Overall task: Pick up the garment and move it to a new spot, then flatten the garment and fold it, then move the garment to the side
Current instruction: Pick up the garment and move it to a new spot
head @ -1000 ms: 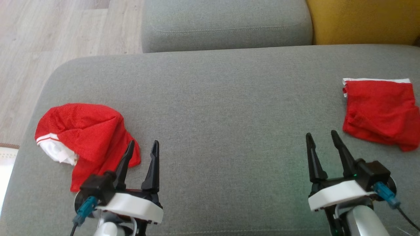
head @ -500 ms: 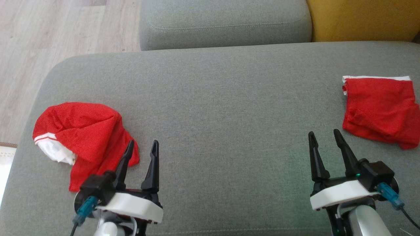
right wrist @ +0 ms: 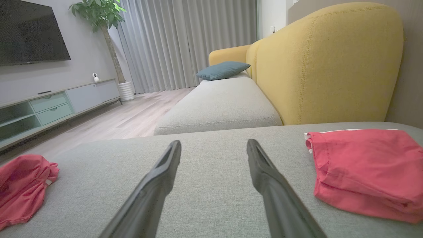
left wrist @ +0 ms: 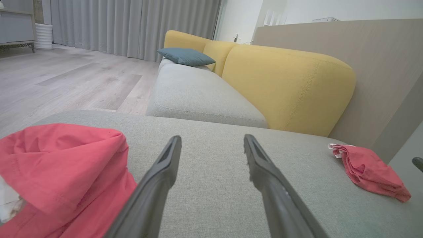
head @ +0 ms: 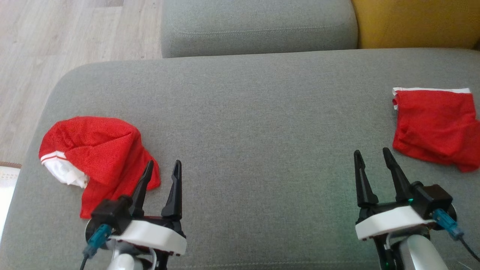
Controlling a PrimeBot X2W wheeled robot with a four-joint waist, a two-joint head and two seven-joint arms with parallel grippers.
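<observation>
1. Left fingers (head: pixel 176 172): spread wide, nothing between them. Right fingers (head: pixel 359 163): same, spread and empty. Both sets sit low over the sofa (head: pixel 262 131) seat, tips pointing forward.
2. Crumpled garment (head: pixel 93 150): a red heap with white trim (head: pixel 63 170) on its far-left side, lying on the seat just left of the left fingers. In the head view the outer left finger overlaps its near-right edge. Can't tell whether they touch.
3. Folded garment (head: pixel 435 127): red with a white band along the far edge, ahead and right of the right fingers, near but apart. Looks finished and parked, by my read.
4. Step in hand, as I judge it: pick up the crumpled one and carry it to the bare seat between the two sets of fingers.
5. Handling: thin, light and floppy, no stiffness. It will drape and trail when lifted. The layers are loose, so a shallow pinch may catch only the top one. The sofa weave probably drags on it, so lift clear before moving sideways.
6. Where to grip: the raised fold on top of the heap, ahead-left of the left fingers. The trimmed edge is an alternative, since the fabric looks doubled there and should hold better.
7. Risk: the cushion is soft, so tips pressed down could sink in or nip the upholstery along with the cloth.
</observation>
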